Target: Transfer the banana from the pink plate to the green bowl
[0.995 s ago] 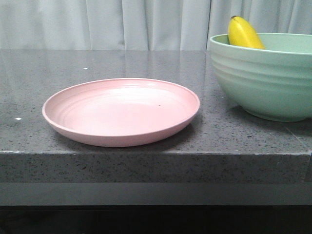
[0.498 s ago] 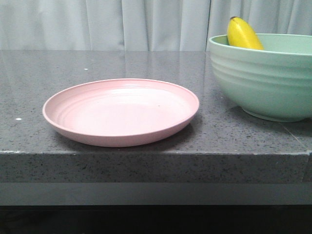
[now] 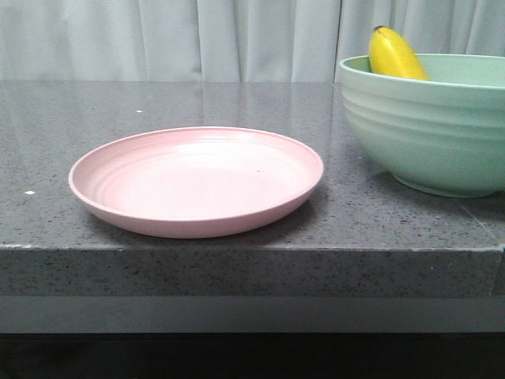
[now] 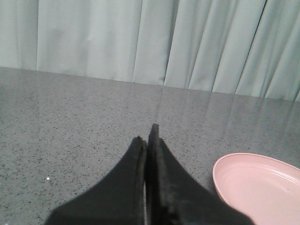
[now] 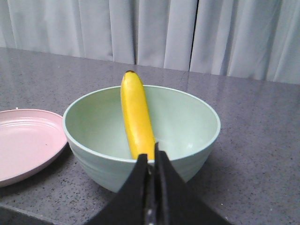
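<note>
The banana (image 5: 136, 117) leans inside the green bowl (image 5: 103, 154), its dark tip resting on the far rim; in the front view its tip (image 3: 394, 54) sticks up above the bowl (image 3: 426, 126) at the right. The pink plate (image 3: 197, 180) lies empty at the table's front, left of the bowl; its edge shows in the left wrist view (image 4: 262, 187) and the right wrist view (image 5: 23, 140). My left gripper (image 4: 146, 140) is shut and empty above bare table left of the plate. My right gripper (image 5: 151, 157) is shut and empty, just short of the bowl's near rim.
The grey speckled stone table (image 3: 237, 103) has its front edge close below the plate. Pale curtains (image 3: 197, 39) hang behind the table.
</note>
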`<state>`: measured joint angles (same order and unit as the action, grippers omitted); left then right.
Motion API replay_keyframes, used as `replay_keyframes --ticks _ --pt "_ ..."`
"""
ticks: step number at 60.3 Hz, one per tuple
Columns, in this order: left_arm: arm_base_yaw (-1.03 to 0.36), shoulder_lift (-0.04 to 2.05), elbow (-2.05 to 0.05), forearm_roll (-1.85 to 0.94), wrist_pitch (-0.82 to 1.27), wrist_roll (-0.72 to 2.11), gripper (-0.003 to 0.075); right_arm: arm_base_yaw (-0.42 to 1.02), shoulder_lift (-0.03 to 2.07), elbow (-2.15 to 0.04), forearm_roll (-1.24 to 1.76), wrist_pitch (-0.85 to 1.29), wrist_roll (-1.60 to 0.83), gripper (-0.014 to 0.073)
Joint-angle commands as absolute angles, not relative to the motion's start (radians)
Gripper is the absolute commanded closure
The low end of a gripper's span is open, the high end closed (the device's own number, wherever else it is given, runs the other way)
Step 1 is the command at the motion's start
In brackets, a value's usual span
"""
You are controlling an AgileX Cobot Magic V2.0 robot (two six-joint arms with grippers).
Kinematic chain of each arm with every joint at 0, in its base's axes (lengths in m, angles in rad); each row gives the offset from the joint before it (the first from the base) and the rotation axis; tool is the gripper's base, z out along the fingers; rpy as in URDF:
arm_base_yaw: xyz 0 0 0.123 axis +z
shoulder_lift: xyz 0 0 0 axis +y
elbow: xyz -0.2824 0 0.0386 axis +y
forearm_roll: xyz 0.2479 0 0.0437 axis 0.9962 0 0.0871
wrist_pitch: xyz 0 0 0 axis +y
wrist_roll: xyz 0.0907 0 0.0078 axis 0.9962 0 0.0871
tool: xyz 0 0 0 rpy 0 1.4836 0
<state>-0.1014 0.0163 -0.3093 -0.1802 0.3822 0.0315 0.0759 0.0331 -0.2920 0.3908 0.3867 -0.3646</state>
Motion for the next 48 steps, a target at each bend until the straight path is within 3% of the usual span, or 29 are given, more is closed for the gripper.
replay_keyframes --ticks 1,26,48 --pt "-0.099 0.029 -0.337 -0.194 0.297 0.028 0.0741 0.075 0.044 -0.316 0.404 0.317 -0.376 0.0655" --pt "-0.099 0.029 -0.328 -0.185 0.295 0.028 0.0741 0.075 0.044 -0.316 0.404 0.317 -0.376 0.0655" --pt "-0.098 -0.025 -0.153 -0.084 0.293 0.028 0.0741 0.074 0.044 -0.316 0.404 0.324 -0.376 0.0655"
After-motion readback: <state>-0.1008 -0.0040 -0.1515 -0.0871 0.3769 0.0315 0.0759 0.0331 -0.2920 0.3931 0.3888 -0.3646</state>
